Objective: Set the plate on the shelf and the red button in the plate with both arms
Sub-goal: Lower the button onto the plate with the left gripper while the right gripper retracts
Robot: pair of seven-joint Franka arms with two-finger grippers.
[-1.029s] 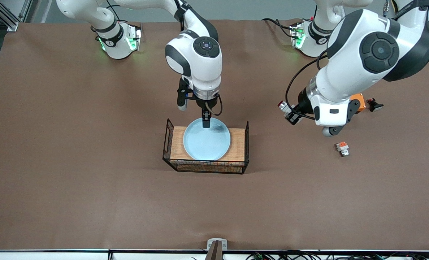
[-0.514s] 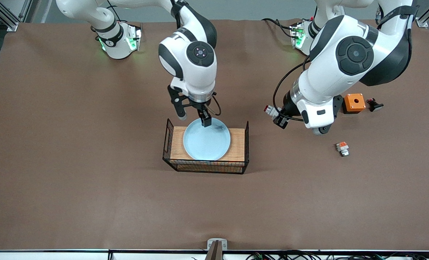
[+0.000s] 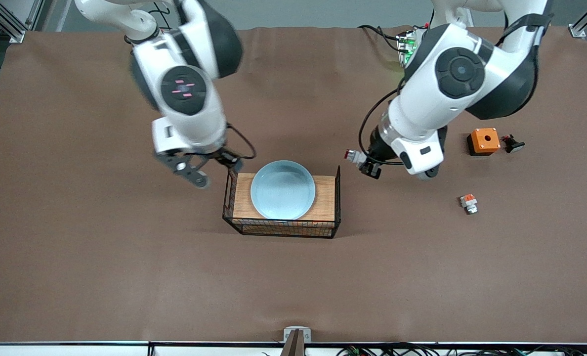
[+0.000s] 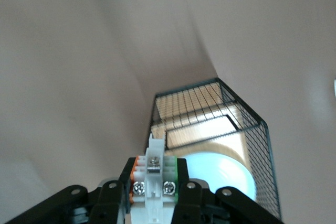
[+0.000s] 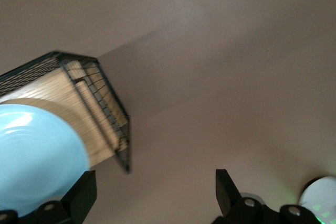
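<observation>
The pale-blue plate (image 3: pixel 282 190) lies flat on the wooden floor inside the wire basket (image 3: pixel 327 198). My right gripper (image 3: pixel 213 169) is open and empty, up over the table beside the basket's handle end toward the right arm's end. In the right wrist view the plate (image 5: pixel 37 153) and basket (image 5: pixel 100 98) show beside the open gripper (image 5: pixel 155 192). My left gripper (image 3: pixel 366 166) is shut on the red button, over the table beside the basket's other end. In the left wrist view the button (image 4: pixel 155 179) sits between the fingers (image 4: pixel 113 198), with basket (image 4: pixel 210 108) and plate (image 4: pixel 223 174) ahead.
Toward the left arm's end of the table stand an orange box (image 3: pixel 483 141) and a small black piece with red (image 3: pixel 512 144). A white piece with an orange-red block (image 3: pixel 468 202) lies nearer to the front camera than those.
My right gripper has left the plate's rim and swung away toward the right arm's end, open. My left gripper has carried the red button closer to the basket.
</observation>
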